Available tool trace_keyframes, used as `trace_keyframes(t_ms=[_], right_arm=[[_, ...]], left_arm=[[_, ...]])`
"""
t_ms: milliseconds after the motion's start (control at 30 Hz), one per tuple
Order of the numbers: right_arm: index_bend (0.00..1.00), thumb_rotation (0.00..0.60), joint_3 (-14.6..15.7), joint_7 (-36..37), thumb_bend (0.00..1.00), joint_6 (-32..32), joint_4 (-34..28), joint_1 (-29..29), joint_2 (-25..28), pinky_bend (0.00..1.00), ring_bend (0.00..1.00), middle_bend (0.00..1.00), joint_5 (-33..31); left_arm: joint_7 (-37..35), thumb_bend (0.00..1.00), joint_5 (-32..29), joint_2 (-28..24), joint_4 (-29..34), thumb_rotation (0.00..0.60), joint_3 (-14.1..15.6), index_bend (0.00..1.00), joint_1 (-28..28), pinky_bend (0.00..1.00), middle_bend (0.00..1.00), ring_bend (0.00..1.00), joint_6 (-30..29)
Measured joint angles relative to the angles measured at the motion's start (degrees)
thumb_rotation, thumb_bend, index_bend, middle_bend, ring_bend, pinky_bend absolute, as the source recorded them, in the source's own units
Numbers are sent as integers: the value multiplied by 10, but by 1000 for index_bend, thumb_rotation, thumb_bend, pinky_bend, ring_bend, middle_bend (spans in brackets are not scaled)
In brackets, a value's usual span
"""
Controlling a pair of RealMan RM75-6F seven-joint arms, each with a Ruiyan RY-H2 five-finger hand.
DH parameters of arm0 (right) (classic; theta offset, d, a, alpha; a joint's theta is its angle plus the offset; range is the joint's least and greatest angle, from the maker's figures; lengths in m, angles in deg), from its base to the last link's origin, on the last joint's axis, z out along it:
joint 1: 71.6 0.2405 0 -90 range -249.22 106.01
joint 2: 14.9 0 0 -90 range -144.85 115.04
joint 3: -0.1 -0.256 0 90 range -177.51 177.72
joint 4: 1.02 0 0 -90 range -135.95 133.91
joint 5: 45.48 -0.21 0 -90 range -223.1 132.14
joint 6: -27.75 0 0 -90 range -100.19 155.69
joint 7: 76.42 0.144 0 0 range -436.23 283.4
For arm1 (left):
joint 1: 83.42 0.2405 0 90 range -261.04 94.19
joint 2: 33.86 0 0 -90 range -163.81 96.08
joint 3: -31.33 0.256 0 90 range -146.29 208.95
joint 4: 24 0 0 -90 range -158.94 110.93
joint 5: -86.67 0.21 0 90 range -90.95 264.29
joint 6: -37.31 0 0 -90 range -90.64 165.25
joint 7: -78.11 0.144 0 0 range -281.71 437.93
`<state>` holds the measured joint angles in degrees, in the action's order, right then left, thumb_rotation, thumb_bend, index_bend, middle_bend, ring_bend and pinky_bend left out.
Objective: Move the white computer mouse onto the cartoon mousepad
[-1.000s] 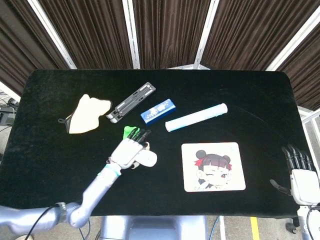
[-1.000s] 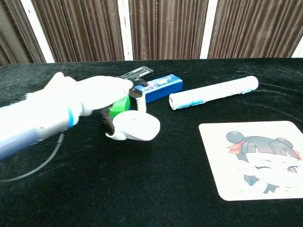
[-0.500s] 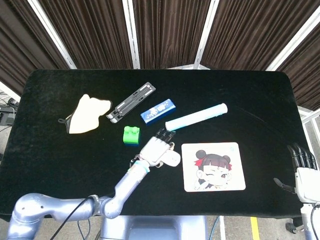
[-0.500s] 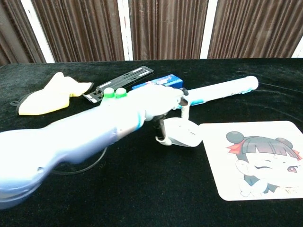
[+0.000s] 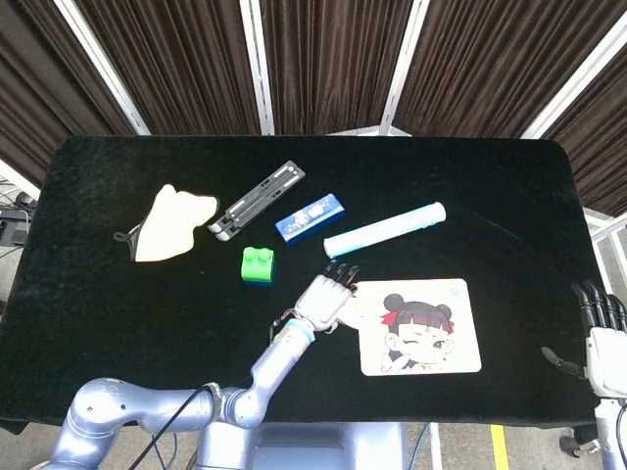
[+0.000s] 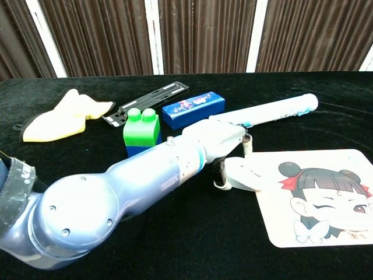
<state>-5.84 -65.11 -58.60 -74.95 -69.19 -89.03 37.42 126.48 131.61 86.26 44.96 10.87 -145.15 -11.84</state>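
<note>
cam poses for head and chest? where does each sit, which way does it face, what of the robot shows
Head view: high above the near edge, looking steeply down on the whole black table; shows the left arm, the left hand letting go of the white mouse at the cartoon mousepad edge, and the right hand idle at far right.
Chest view: low at the near edge, facing across the table toward the curtains; left arm fills the foreground, right hand out of frame.
Shared: left hand, mouse, mousepad, green block, blue box, white tube.
</note>
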Motion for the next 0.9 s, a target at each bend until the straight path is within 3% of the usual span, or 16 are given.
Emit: trace_keyframes(t_ms=[200,500,700,900], right_arm=[[0,600,1,-4,111,-2,-2,-1,0,0,0,0,2],[0,600,5,-15,112,-5,-6,-2,-1,0,0,0,8],[0,600,9,-26,113,-7,-9,-3,-3,0,0,0,13],[0,600,9,-30,112,-3,-18,-3,-1,0,0,0,11]], left_arm=[[-10,118,-3,-10,14,600,3,50,3,0,0,0,-12],[-40,119,12,-75,83,600,18,49,38,0,0,0,-43],[-69,118,52,-177,176,600,50,37,90,0,0,0,-79],[-133,117,127,-307,268,600,108,31,172,0,0,0,-130]])
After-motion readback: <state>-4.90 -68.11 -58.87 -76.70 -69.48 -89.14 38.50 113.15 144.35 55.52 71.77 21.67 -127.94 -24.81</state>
